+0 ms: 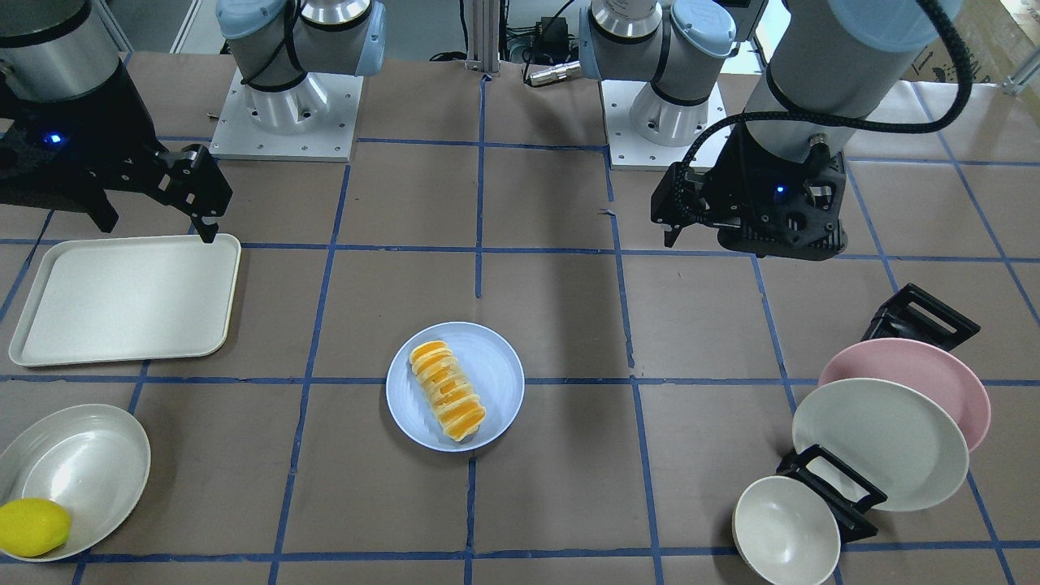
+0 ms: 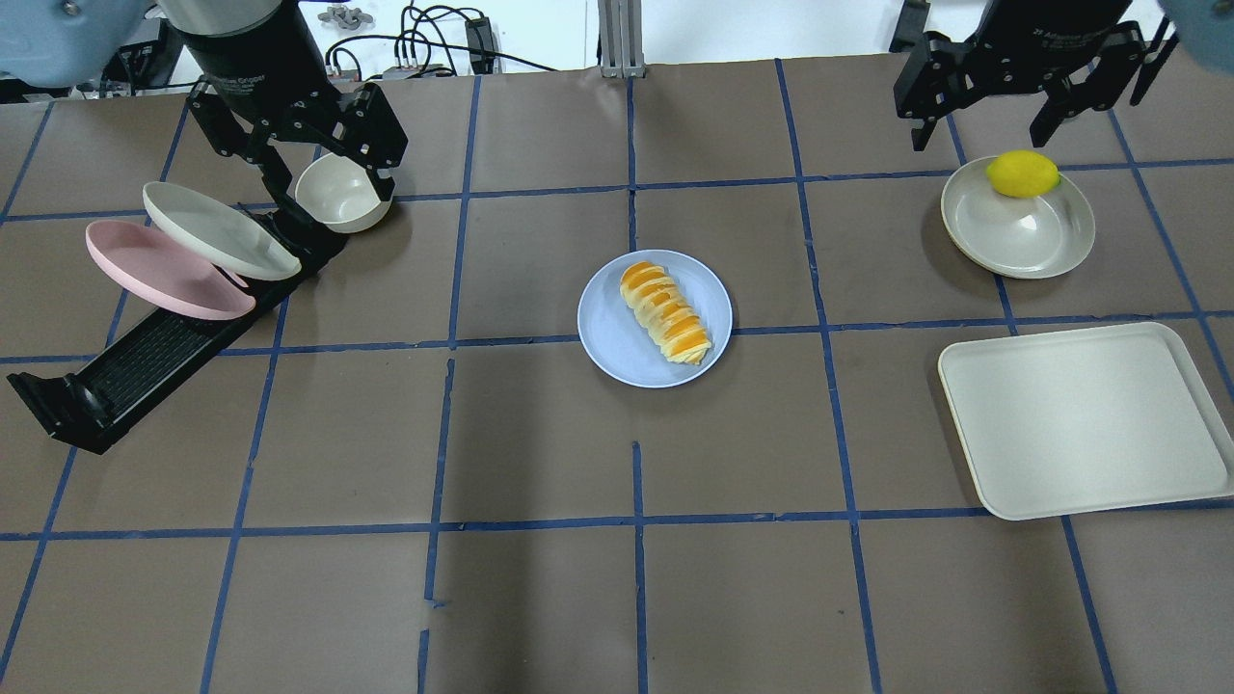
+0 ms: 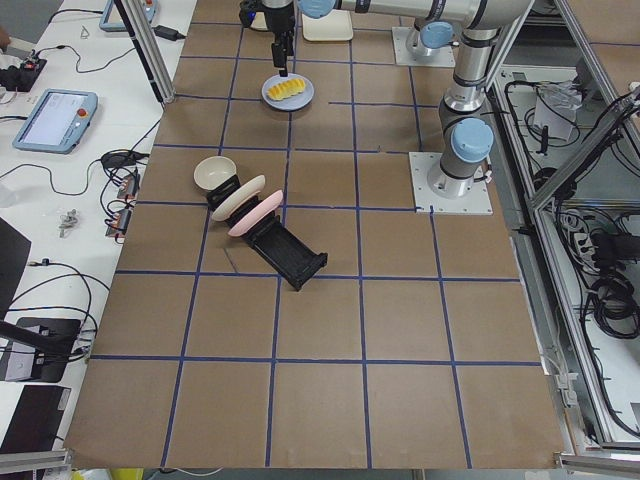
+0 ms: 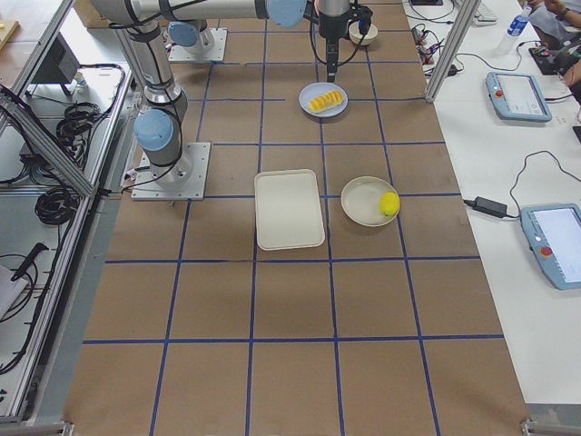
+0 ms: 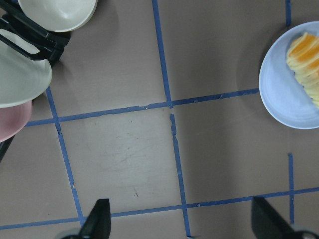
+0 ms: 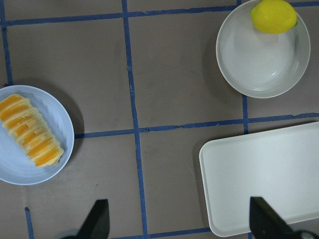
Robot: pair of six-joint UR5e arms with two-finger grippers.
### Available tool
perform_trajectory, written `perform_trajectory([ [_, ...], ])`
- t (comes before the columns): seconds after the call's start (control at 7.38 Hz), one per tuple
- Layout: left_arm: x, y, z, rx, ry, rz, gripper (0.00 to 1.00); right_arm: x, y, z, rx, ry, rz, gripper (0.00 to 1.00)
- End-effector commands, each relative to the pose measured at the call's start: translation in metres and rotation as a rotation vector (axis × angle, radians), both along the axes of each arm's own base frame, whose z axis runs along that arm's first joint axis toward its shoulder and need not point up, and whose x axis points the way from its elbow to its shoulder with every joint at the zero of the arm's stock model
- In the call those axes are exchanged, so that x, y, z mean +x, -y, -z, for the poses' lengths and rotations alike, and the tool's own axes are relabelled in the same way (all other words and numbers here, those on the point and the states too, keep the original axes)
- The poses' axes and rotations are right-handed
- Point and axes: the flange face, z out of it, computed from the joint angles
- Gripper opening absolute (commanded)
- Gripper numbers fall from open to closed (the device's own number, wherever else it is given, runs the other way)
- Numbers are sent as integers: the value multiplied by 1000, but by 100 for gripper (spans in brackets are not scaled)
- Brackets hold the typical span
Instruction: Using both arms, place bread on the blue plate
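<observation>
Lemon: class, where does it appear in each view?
Front-facing: lemon bottom left.
Overhead: lemon upper right.
Exterior left: not visible.
Exterior right: lemon centre right.
Left wrist: not in it.
Right wrist: lemon top right.
Shared landmark: the cream bowl holding it.

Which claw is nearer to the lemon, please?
Right. The right claw hangs raised near the lemon, its bowl and the tray; the left claw is across the table, above bare table beside the plate rack.

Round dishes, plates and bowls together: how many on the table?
5: the blue plate mid-table under the bread; a pink plate and a cream plate leaning in the black rack; a small bowl at the rack's end; a shallow bowl holding the lemon.
</observation>
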Motion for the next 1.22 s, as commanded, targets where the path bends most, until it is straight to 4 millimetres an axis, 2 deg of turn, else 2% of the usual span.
perform_trajectory([
  [0.0, 0, 0, -1, -1, 0, 0, 100, 0, -12, -7, 76, -2, 2, 100],
  [0.14, 0, -1, -1, -1, 0, -2, 100, 3, -17, -8, 75, -4, -17, 100],
  [0.68, 0, -1, -2, -4, -2, 0, 100, 6, -7, -11, -16, -8, -10, 100],
  [0.81, 0, 0, -2, -4, 0, -2, 100, 7, -1, -5, -48, -6, -14, 100],
  [1.08, 0, -1, -2, -4, -1, -2, 100, 11, -11, 14, -29, 27, -6, 99],
])
